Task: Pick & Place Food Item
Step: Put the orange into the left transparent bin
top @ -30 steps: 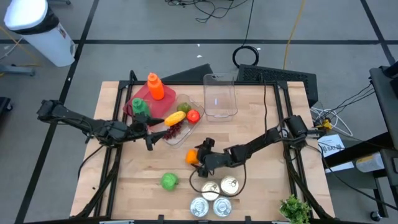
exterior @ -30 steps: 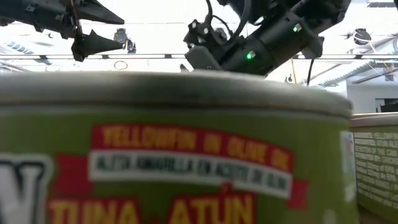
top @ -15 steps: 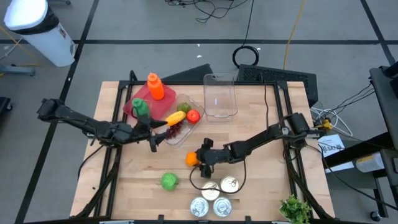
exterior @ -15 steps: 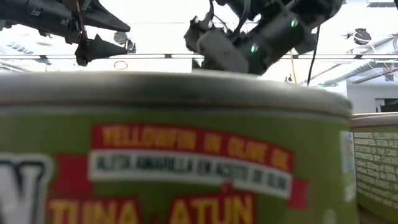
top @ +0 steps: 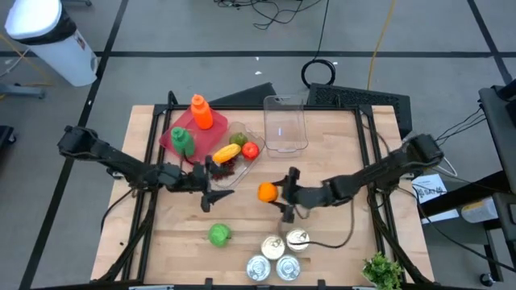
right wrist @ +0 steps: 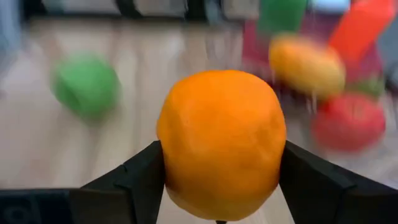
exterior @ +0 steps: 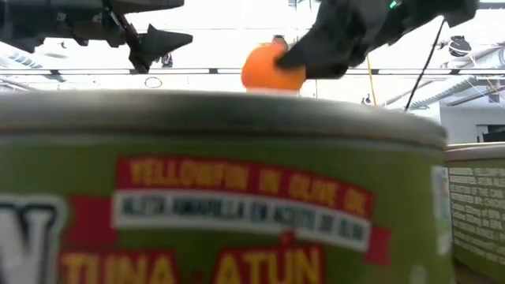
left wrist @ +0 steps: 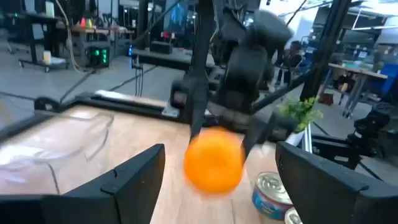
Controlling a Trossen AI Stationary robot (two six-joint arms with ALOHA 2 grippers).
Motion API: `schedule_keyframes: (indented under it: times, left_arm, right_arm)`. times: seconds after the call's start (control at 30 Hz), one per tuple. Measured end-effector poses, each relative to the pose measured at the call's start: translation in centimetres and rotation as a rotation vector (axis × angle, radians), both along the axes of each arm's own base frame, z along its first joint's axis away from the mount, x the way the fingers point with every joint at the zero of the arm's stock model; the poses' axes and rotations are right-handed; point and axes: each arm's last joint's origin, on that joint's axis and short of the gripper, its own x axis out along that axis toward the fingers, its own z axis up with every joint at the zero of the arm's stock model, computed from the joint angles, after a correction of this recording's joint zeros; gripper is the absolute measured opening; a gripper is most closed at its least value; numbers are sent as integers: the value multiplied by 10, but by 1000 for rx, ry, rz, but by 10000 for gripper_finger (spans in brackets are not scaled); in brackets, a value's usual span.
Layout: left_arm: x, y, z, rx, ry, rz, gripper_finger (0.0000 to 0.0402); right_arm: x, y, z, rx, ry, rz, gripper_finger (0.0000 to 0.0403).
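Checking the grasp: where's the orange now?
In the high view, the orange sits mid-table in the right hand, lifted, just right of the clear tray.

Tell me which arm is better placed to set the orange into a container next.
The right. The right gripper is already shut on the orange, lifted off the table near the clear tray. The left gripper is open and empty beside that tray, so using it would probably mean a handover.

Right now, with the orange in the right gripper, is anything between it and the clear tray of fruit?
Nothing sits on the bare wood between them. The right gripper holds the orange off the table, near the clear tray. The left gripper, jaws open, hangs beside the tray's near edge and could crowd the approach.
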Motion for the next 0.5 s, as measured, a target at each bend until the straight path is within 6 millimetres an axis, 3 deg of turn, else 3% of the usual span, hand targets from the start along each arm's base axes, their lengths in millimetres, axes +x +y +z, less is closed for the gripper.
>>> schedule_keyframes:
  times: [0.2, 0.5]
  left_arm:
    - [22, -6, -17, -6, 11, -11, 306]
    - [91, -26, -2, 197, 126, -67, 311]
  right_arm:
    - [-28, 0, -4, -23, -248, 70, 256]
    - [-31, 1, -3, -60, -282, 92, 256]
